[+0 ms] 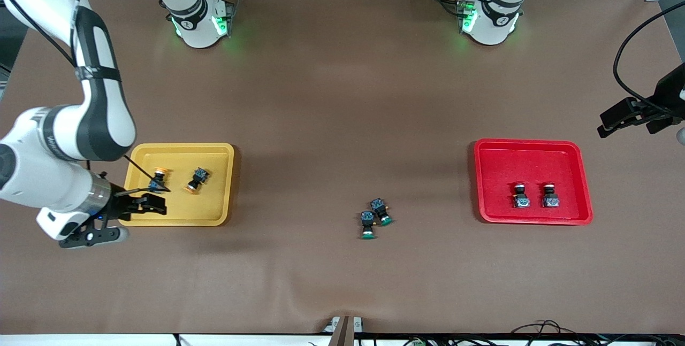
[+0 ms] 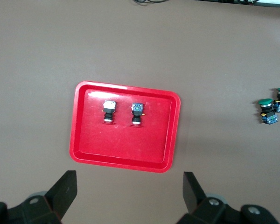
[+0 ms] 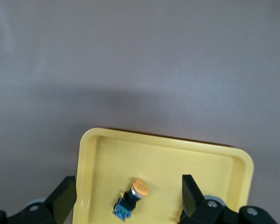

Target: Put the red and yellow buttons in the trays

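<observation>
Two green-capped switches point(image 1: 374, 217) lie mid-table nearest your camera, your right gripper point(image 1: 152, 201) hangs spread and empty over the yellow tray point(image 1: 179, 218) with both yellow-capped buttons point(image 1: 177, 179) under it, your left gripper point(image 1: 623, 121) gapes empty above the red tray point(image 1: 532, 148) holding both red-capped buttons point(image 1: 535, 196).

White arms w/ dark grey joint bands – green lights at bases, black cables, black pincers.
</observation>
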`<state>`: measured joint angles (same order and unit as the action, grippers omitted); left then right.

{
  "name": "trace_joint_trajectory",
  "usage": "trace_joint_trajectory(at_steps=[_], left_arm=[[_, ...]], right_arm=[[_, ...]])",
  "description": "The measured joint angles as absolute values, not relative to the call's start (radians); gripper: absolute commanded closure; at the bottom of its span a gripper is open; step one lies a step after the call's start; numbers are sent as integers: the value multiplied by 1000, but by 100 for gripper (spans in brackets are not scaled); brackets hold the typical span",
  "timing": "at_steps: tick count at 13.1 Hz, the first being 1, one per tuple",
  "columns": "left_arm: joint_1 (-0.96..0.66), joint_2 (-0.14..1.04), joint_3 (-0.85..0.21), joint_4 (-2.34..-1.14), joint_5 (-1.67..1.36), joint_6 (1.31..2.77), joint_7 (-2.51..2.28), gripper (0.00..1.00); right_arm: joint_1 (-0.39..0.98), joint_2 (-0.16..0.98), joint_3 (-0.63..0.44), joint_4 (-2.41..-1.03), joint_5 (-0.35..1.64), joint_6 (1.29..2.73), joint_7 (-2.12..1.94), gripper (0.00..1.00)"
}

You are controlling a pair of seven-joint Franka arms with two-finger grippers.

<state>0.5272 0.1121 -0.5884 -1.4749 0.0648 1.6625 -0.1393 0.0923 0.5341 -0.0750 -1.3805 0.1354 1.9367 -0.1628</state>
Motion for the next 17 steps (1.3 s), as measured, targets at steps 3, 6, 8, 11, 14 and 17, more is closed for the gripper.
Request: trace_joint_trajectory(at_steps=[3, 6, 8, 11, 14, 17], left_arm=[[526, 112, -589, -1474, 65, 1662, -139, 0], [526, 113, -589, -1474, 65, 1662, -139, 0], [526, 113, -590, -1473, 65, 1662, -139, 0], [525, 114, -590, -1473, 65, 1662, -139, 0], [525, 114, -591, -1472, 65, 1662, -139, 0], [525, 114, -591, -1472, 65, 1662, -139, 0]], right_arm=[[85, 504, -75, -1251, 134, 1722, -164, 0], [85, 448, -72, -1191, 78, 1566, -164, 0], [85, 400, -74, -1170, 55, 1465, -164, 0], [81, 310, -74, -1164, 50, 1359, -163, 0], [65, 225, -71, -1169, 50, 1297, -138, 0], [42, 165, -29, -1220, 47, 1284, -69, 0]])
